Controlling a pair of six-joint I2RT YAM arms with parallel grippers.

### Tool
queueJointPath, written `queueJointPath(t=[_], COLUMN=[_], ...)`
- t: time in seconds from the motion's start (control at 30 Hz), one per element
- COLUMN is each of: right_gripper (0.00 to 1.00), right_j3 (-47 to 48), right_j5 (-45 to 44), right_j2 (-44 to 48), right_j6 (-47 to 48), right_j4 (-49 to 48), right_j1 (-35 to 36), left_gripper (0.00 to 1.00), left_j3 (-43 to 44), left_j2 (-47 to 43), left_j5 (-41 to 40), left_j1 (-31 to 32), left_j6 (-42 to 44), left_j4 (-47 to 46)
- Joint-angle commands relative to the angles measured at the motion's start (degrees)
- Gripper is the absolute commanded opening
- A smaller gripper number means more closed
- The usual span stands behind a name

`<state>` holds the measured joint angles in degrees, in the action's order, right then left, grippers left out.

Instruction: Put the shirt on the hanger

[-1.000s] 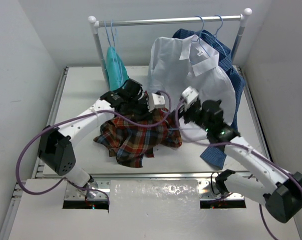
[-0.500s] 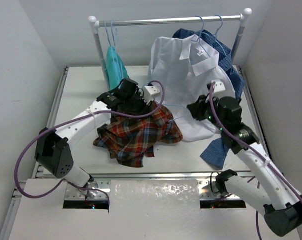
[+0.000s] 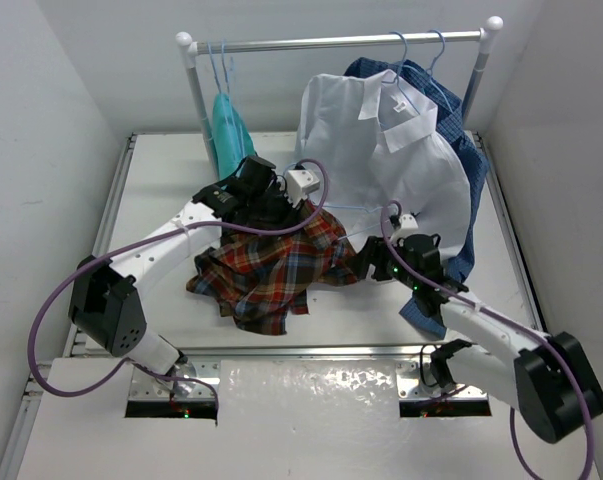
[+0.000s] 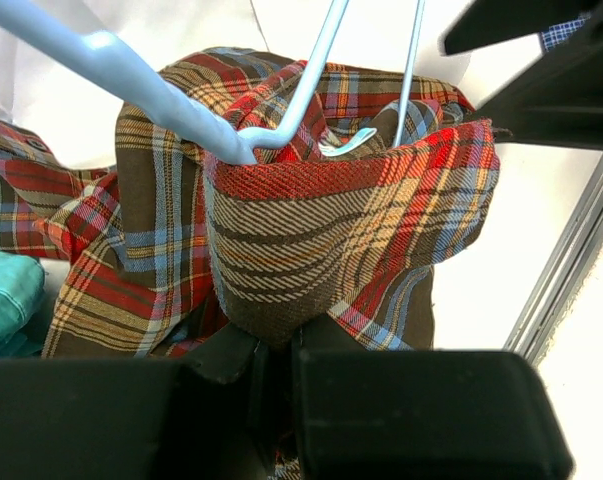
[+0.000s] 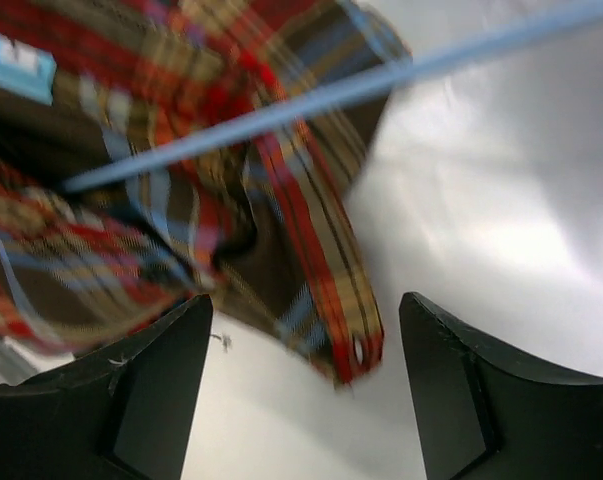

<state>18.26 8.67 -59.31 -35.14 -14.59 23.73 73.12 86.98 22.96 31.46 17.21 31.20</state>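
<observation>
Right gripper [image 3: 369, 268] is now dropped low, spread open beside plaid shirt [image 3: 266, 275] hem on table [image 3: 161, 180]. A fold threaded by pale-blue hanger [image 4: 131, 85] is clamped by left gripper [image 4: 274, 345]. Hem grasp is judged next.

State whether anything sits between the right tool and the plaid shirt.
Nothing visible does. In the right wrist view the open right tool faces the plaid shirt edge directly; the hanger wire crosses the cloth beyond the fingers.
</observation>
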Motion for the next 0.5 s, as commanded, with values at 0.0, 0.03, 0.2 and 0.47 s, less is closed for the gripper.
queueJointPath(t=[0.0,0.03,0.2,0.47], right_gripper=[0.74,0.73,0.69,0.01], right_j3=[-2.3,-3.2,-2.4,-7.4], right_j5=[-0.4,1.8,11.4,4.8], right_j2=[-5.4,-7.0,-17.8,-17.7], right_j6=[-0.2,-0.9,-3.5,-10.8], right_j4=[-16.6,-18.8,-26.9,-41.8], right_j1=[-0.1,-0.1,-0.1,-0.2], left_gripper=[0.00,0.00,0.00,0.00], left_j3=[0.9,0.9,2.0,4.2], left_j2=[-3.4,-3.7,-3.7,-4.1], left_j5=[0.4,0.2,-0.3,2.1], left_j1=[0.2,0.1,-0.1,-1.5], left_j6=[-1.2,-1.2,-1.5,0.4], left_j4=[-3.4,-3.5,-3.7,-0.8])
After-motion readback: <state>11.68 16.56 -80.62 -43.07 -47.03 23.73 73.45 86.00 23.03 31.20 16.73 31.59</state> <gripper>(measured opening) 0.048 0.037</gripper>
